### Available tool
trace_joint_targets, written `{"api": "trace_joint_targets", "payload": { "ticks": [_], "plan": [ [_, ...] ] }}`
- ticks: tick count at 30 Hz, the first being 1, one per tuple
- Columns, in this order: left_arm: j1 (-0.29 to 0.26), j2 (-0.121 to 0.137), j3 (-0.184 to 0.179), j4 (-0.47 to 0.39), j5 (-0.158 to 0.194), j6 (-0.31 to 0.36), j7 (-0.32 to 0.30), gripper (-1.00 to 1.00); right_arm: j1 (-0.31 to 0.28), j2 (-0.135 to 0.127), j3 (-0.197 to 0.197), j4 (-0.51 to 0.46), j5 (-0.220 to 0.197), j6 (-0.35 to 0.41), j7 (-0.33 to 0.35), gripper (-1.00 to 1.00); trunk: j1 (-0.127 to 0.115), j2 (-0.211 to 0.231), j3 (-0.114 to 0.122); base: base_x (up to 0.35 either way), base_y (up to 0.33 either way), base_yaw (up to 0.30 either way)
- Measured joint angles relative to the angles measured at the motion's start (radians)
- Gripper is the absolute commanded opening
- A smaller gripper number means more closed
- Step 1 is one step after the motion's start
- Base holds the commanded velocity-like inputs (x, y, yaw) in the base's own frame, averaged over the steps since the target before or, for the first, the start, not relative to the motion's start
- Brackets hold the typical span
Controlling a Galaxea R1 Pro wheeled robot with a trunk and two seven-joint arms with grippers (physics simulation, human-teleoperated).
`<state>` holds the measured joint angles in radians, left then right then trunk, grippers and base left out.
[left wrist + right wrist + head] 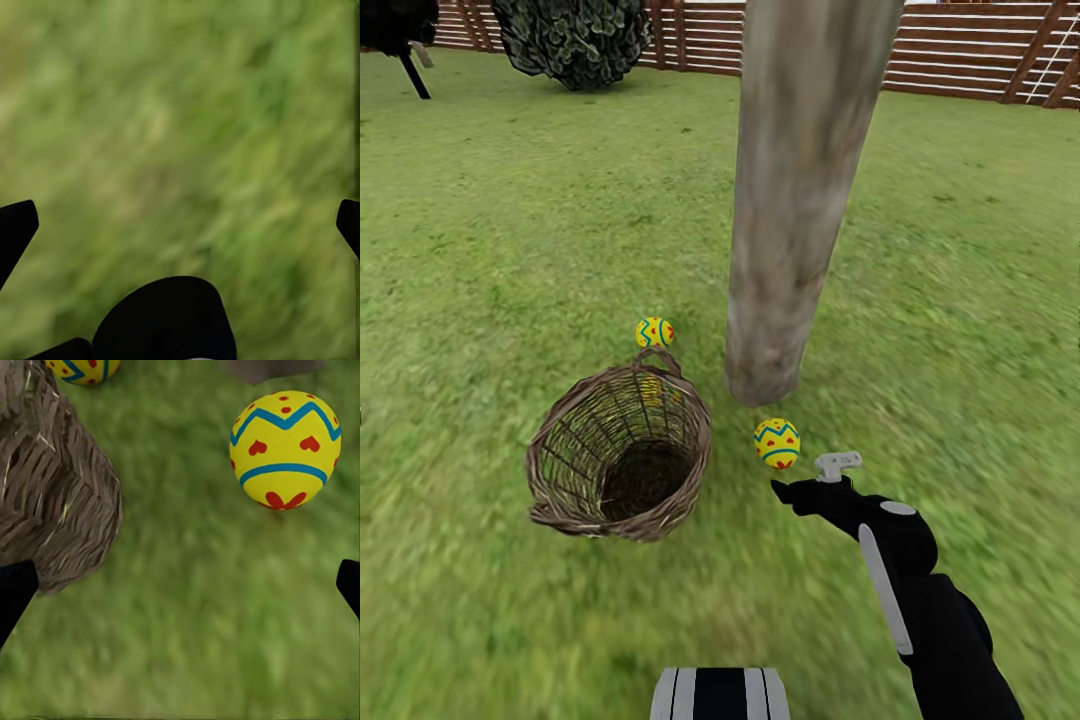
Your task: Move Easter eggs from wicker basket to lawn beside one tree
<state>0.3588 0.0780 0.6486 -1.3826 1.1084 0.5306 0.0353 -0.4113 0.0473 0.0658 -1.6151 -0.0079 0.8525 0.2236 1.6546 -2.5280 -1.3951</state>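
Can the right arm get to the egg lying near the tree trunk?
Probably yes. The right gripper sits just short of that egg, jaws spread wide, with only bare lawn between them. The wicker basket stands off to the side.

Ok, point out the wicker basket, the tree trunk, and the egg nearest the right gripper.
wicker basket (550, 445), head view, on its left rim.
tree trunk (785, 230), head view, on the middle of the bark.
egg nearest the right gripper (777, 442), head view, on its zigzag band.
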Motion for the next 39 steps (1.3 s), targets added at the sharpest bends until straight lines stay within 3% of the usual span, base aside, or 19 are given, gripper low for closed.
{"api": "trace_joint_targets", "payload": {
  "ticks": [3, 4, 9, 24, 32, 39],
  "plan": [
    [0.000, 0.000, 0.001, 0.004, 0.000, -0.001, 0.000, 1.00, 0.002, -0.023, -0.005, 0.000, 0.001, -0.002, 0.054, 1.00, -0.001, 0.001, 0.012, 0.000, 0.000, 0.000],
    [0.000, 0.001, 0.001, 0.007, 0.000, -0.001, 0.001, 1.00, 0.003, -0.042, -0.007, 0.000, 0.002, -0.004, 0.069, 1.00, -0.002, 0.001, 0.015, 0.000, 0.000, 0.000],
    [0.000, 0.000, -0.001, 0.015, 0.000, -0.002, 0.002, 1.00, 0.005, -0.080, -0.012, 0.000, 0.001, -0.035, 0.094, 1.00, -0.004, 0.002, 0.035, 0.000, 0.000, 0.000],
    [0.000, 0.000, -0.002, 0.025, -0.003, -0.003, 0.001, 1.00, 0.012, -0.082, -0.007, 0.012, 0.002, -0.108, 0.092, 1.00, -0.011, 0.006, 0.093, 0.000, 0.000, 0.000],
    [-0.015, 0.003, -0.004, 0.064, 0.000, -0.003, -0.003, 1.00, 0.034, -0.087, -0.007, 0.211, 0.003, -0.126, 0.094, 1.00, -0.014, 0.007, 0.124, 0.000, 0.000, 0.000],
    [-0.016, 0.003, -0.005, 0.066, 0.000, -0.003, -0.003, 1.00, 0.045, -0.088, -0.009, 0.229, 0.001, -0.126, 0.094, 1.00, -0.018, 0.009, 0.151, 0.000, 0.000, 0.000]
  ]
}}
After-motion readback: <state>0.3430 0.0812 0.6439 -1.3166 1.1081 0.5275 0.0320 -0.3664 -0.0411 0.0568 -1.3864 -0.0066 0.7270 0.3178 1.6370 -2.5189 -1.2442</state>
